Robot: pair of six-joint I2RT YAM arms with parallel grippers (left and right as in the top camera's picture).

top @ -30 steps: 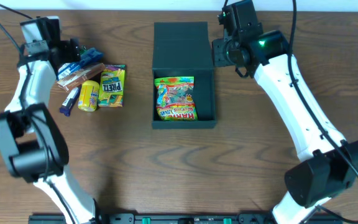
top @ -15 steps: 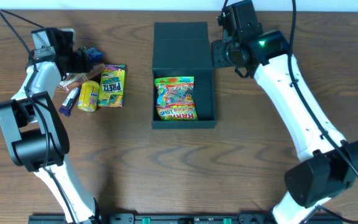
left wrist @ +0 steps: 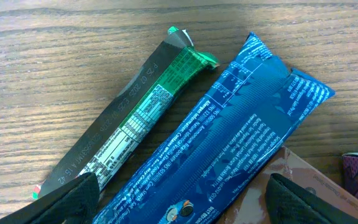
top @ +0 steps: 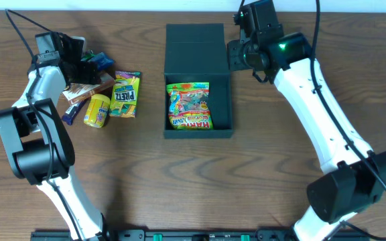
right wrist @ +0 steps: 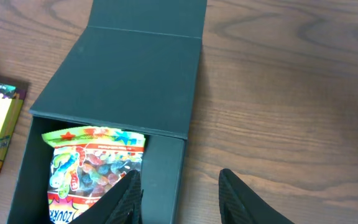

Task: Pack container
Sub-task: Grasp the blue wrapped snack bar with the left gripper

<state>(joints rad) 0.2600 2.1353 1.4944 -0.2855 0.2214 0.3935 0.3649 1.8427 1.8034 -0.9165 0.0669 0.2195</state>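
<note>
Dark wood-grain surface, nothing else in the background.

Container sits mid-surface, open, with its lid hinged flat back on the far side. One item is inside: a gummy candy bag lying flat against the left wall. The right strip of the floor is bare.

Everything else is out in a loose pile well left of the container:
- Pretz packet
- small yellow can, just beside it
- blue-wrapped bar
- green-and-black bar, alongside the blue one
- brown packet, tucked under the blue bar's end

Left jaws are spread wide and low over the pile, one finger on each side of the blue-wrapped bar. They grip nothing. My read is that this bar is the next pick.

Right jaws are parted and empty, hovering at the container's right wall near the hinge. They are well above the box, not steadying it.

Progress looks early: one snack packed, at least five left. The lid presumably gets closed last. There seems to be enough floor space if the bars go in flat.
</note>
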